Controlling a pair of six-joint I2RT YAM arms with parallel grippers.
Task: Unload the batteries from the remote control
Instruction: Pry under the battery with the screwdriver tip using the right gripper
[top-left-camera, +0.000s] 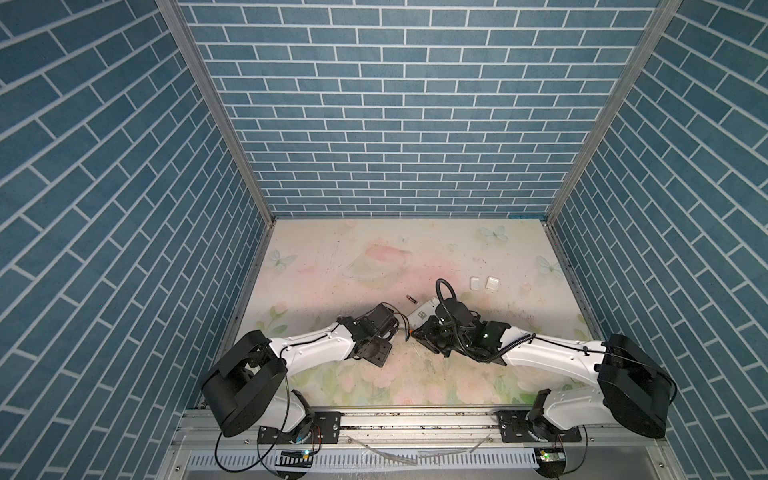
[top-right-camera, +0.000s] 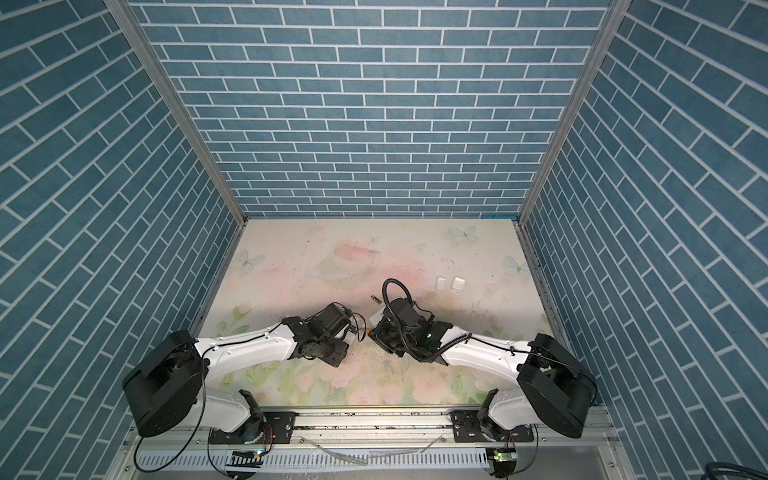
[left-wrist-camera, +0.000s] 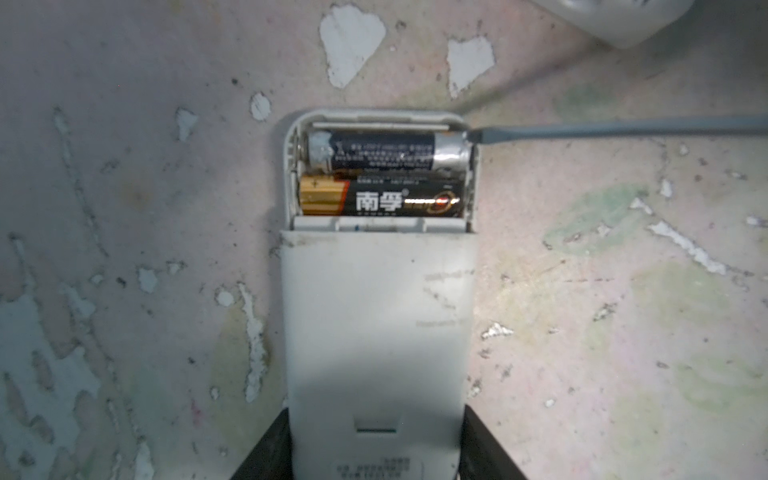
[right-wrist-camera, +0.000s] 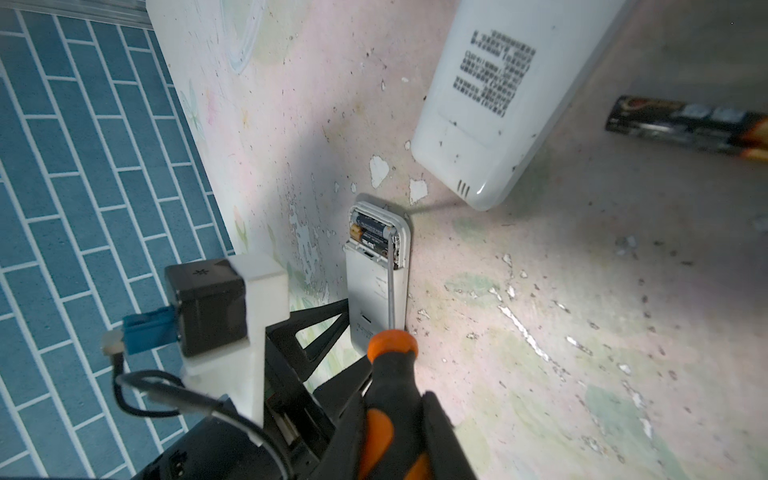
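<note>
Landmark: we place everything against the small remote (left-wrist-camera: 378, 316), a white shell lying back-up on the counter (top-left-camera: 374, 257).
Left gripper: the left gripper (left-wrist-camera: 376, 440) is clamped on the small remote, one black finger on each long side at the closed end.
Compartment: at the small remote's far end the battery bay is uncovered.
Outer battery: the outer battery (left-wrist-camera: 386, 151) sits in the bay against the small remote's end wall, lying crosswise.
Inner battery: the inner battery (left-wrist-camera: 382, 199), with a gold band, sits in the bay just beside the outer one, on the side nearer the closed shell.
Right gripper: the right gripper (right-wrist-camera: 390, 432) is closed around the orange-and-black handle of the screwdriver (right-wrist-camera: 388, 374).
Screwdriver tip: we see it at the small remote's side wall, touching the metal end of the outer battery.
Loose battery: the loose battery (top-left-camera: 410, 299) lies on the counter, apart from the small remote.
Large remote: the large remote (right-wrist-camera: 498, 104) lies label-up near the small remote's open end, not touching it, closer than the loose battery.
White pieces: two white pieces (top-left-camera: 483, 283) lie side by side, well apart from the small remote.
</note>
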